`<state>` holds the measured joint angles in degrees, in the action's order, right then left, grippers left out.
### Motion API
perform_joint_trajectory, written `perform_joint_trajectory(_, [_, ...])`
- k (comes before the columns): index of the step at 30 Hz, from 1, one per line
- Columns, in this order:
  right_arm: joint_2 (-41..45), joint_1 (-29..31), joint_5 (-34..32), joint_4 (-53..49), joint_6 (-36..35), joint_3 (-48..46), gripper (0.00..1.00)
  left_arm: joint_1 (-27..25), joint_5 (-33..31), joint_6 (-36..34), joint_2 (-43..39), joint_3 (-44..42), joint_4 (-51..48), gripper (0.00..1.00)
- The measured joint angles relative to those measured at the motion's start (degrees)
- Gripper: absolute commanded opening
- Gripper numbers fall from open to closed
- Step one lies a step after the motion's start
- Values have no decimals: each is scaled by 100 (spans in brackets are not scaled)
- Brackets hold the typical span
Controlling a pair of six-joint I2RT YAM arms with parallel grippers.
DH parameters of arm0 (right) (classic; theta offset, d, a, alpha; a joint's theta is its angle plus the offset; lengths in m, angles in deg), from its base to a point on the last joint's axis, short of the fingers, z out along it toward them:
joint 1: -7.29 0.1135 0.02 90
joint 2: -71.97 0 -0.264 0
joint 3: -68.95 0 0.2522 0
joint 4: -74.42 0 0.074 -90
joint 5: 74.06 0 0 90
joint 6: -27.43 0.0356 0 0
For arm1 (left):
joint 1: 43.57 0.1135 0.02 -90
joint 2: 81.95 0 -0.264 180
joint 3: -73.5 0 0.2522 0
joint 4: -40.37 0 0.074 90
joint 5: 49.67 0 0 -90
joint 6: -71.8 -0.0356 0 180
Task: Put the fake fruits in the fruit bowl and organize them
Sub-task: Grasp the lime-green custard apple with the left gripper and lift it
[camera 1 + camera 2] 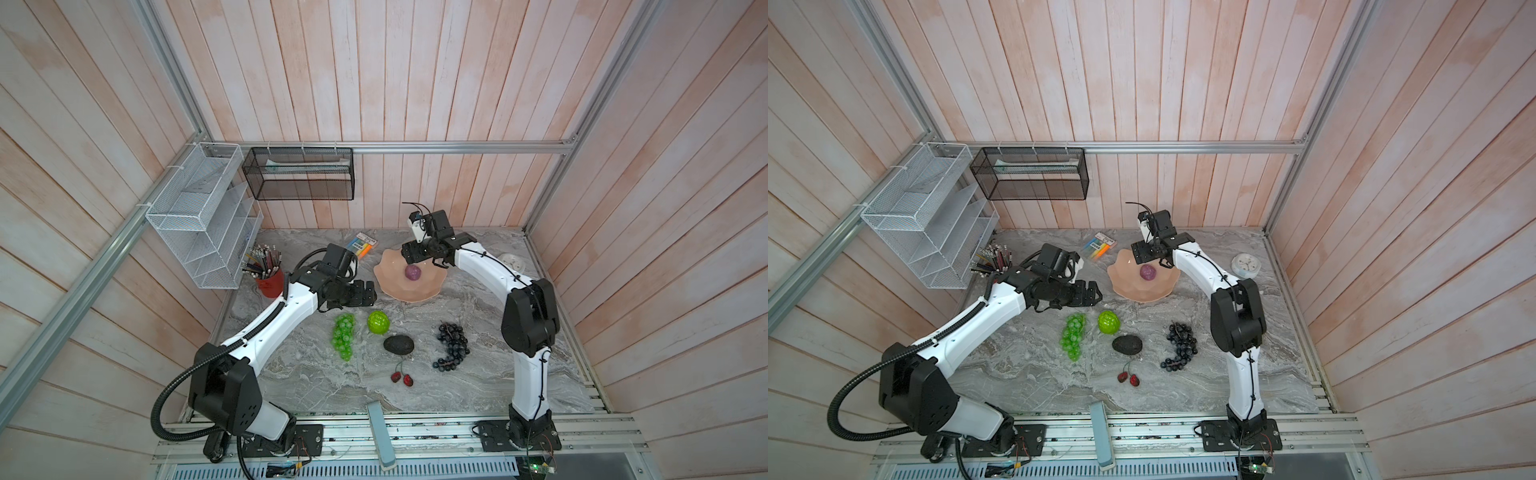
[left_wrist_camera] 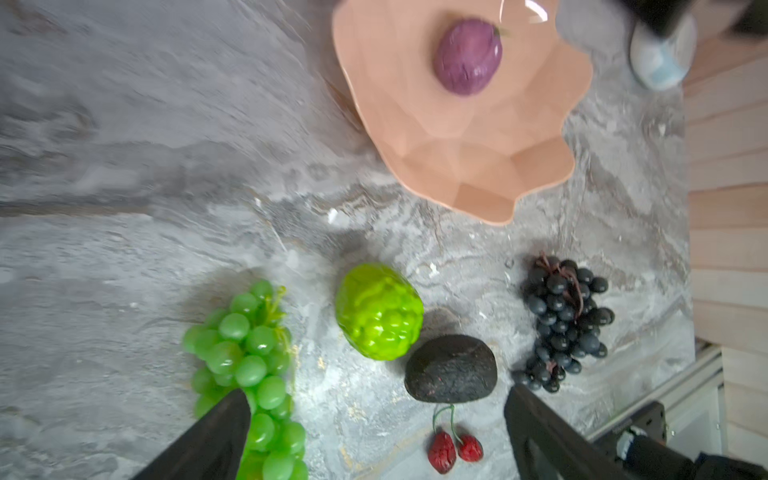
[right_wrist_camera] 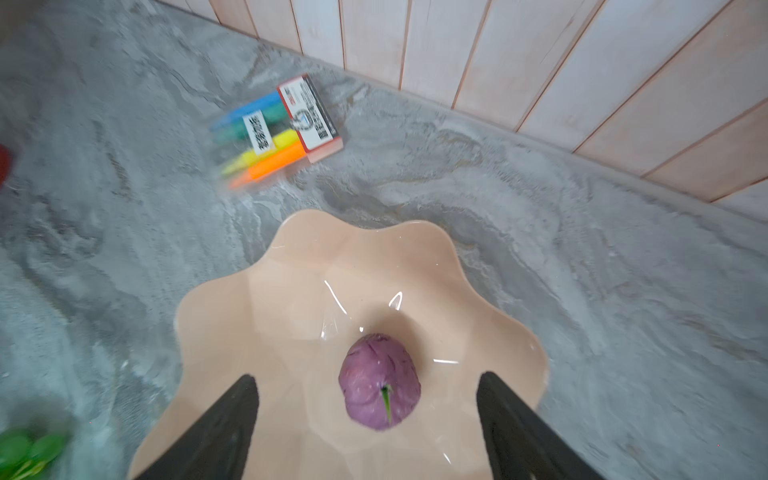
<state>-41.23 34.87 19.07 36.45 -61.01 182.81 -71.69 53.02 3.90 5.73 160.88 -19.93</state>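
Fruit bowl (image 1: 397, 292) is holding purple ball (image 1: 413, 273) in both top views, at back of table (image 1: 291, 374); my R gripper (image 1: 424, 262) is hovering over it; green grapes (image 1: 343, 336), lime ball (image 1: 378, 322), avocado (image 1: 398, 345), dark grapes (image 1: 451, 345) & cherries (image 1: 402, 378) are lying in front, outside bowl. L wrist: my L gripper (image 2: 376, 390) is gaping wide, empty, above those fruits. R wrist: R jaws are standing wide either side of ball w/o touching.

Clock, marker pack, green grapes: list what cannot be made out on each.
Clock: dial too small in a top view, blurred in the left wrist view.
Marker pack: label blurred in the right wrist view.
Green grape bunch: lower end behind the left gripper, left wrist view.
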Motion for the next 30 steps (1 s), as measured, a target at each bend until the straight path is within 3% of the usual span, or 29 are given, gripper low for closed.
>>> perform_joint_trajectory(7, [2059,-50,197,905,258,-2168,86,-815,-66,127,859,236,-238,97])
perform_joint_trajectory(13, [2430,-317,485,1266,433,-3331,86,-898,-249,280,1401,275,-227,95])
perform_joint_trajectory(17, [2435,-455,645,1386,485,-3587,86,-879,-396,302,1770,415,-208,93])
perform_joint_trajectory(24, [2433,-490,852,1685,490,-3622,84,-798,-413,332,2175,507,-105,69])
perform_joint_trajectory(30, [2396,-498,946,1786,490,-3622,83,-660,-400,317,2181,490,22,66])
